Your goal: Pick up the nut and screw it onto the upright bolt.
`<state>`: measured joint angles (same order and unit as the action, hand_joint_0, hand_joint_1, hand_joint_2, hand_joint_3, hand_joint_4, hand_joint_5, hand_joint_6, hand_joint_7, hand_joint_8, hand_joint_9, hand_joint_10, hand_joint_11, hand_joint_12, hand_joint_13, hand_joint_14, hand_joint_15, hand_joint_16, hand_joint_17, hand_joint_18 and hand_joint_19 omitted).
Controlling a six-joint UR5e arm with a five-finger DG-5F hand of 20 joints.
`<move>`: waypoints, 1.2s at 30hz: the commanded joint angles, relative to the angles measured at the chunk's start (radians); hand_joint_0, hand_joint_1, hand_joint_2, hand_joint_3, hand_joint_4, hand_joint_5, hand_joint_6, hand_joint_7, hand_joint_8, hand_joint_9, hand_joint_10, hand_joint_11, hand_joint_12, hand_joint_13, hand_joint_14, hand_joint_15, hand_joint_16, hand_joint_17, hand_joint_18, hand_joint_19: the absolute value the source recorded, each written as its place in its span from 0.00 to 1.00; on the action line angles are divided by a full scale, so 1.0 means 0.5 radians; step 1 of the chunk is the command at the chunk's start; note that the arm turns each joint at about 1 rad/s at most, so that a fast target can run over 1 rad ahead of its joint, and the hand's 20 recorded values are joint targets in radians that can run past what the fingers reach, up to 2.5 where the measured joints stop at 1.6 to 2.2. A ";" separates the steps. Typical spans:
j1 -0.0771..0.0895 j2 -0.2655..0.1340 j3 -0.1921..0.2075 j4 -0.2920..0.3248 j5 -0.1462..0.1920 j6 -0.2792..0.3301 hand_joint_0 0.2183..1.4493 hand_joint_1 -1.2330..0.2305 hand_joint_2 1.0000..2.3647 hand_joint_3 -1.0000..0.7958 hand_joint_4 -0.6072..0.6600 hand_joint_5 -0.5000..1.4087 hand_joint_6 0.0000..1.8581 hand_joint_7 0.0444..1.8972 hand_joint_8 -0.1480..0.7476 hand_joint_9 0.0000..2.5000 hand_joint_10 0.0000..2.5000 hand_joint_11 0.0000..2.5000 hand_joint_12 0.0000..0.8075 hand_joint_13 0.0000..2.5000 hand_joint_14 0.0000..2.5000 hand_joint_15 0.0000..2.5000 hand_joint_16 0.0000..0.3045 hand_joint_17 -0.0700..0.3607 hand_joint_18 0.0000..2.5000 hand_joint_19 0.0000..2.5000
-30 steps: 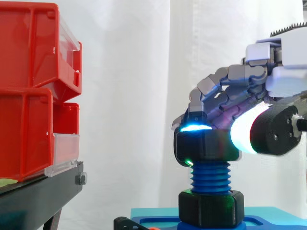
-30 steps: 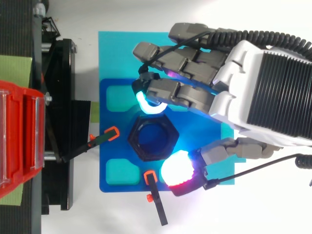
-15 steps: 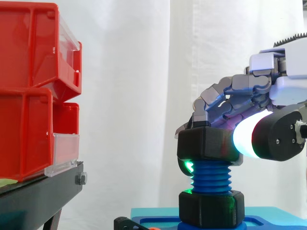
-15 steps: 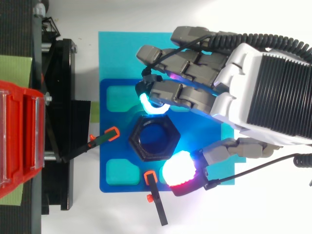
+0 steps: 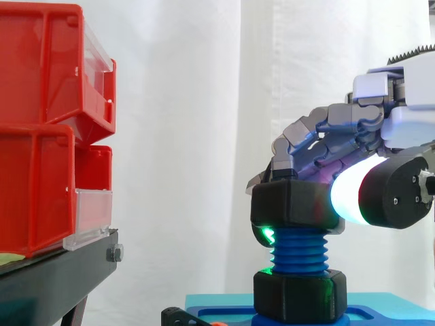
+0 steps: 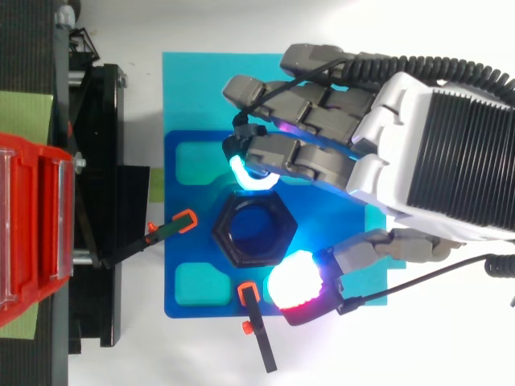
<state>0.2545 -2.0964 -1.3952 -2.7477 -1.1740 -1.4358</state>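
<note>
I see the hand (image 6: 418, 161) curled over the black nut (image 5: 293, 207) and pinching it. A cyan-glowing fingertip (image 6: 244, 175) touches one flat, and the white thumb pad (image 5: 348, 192) lies against the opposite side. The nut sits between them, level on the top threads of the upright blue bolt (image 5: 298, 250), which runs straight down below the fingers. Lower on that bolt, well under the fingertips, a second black nut (image 5: 299, 295) rests on the blue base plate (image 6: 181, 297).
</note>
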 commanded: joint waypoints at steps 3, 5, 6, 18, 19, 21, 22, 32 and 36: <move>-0.003 0.002 -0.002 0.025 -0.039 0.000 0.24 0.49 0.00 0.28 0.66 0.19 0.27 0.67 0.45 0.23 0.00 0.00 0.32 0.27 0.00 0.01 0.11 0.34 0.22 0.07; -0.006 0.002 -0.002 0.034 -0.051 -0.003 0.22 0.51 0.00 0.28 0.67 0.18 0.27 0.60 0.45 0.22 0.00 0.00 0.33 0.26 0.00 0.01 0.11 0.34 0.22 0.07; -0.006 -0.001 0.002 0.038 -0.054 -0.003 0.22 0.52 0.00 0.28 0.68 0.17 0.27 0.56 0.45 0.21 0.00 0.00 0.34 0.26 0.00 0.00 0.12 0.35 0.22 0.07; -0.012 -0.001 0.002 0.087 -0.085 -0.003 0.18 0.59 0.00 0.28 0.62 0.15 0.27 0.39 0.45 0.20 0.00 0.00 0.37 0.24 0.00 0.00 0.13 0.37 0.20 0.06; -0.015 0.002 0.002 0.087 -0.085 -0.003 0.18 0.60 0.00 0.28 0.62 0.15 0.27 0.38 0.45 0.20 0.00 0.00 0.37 0.24 0.00 0.00 0.13 0.37 0.20 0.05; -0.015 -0.001 0.002 0.087 -0.091 -0.003 0.18 0.61 0.00 0.28 0.61 0.15 0.27 0.35 0.44 0.19 0.00 0.00 0.36 0.23 0.00 0.00 0.13 0.37 0.20 0.05; -0.018 -0.001 0.002 0.090 -0.103 -0.003 0.18 0.61 0.00 0.28 0.60 0.15 0.27 0.35 0.44 0.19 0.00 0.00 0.36 0.23 0.00 0.00 0.13 0.37 0.20 0.05; -0.046 -0.001 0.002 0.136 -0.168 -0.003 0.19 0.72 0.00 0.28 0.55 0.15 0.27 0.28 0.39 0.16 0.00 0.00 0.34 0.18 0.00 0.00 0.12 0.36 0.12 0.03; -0.043 -0.001 0.002 0.182 -0.186 -0.003 0.19 0.80 0.00 0.28 0.52 0.15 0.27 0.27 0.34 0.07 0.00 0.00 0.38 0.04 0.00 0.00 0.13 0.36 0.00 0.00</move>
<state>0.2325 -2.0966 -1.3945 -2.6743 -1.2601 -1.4374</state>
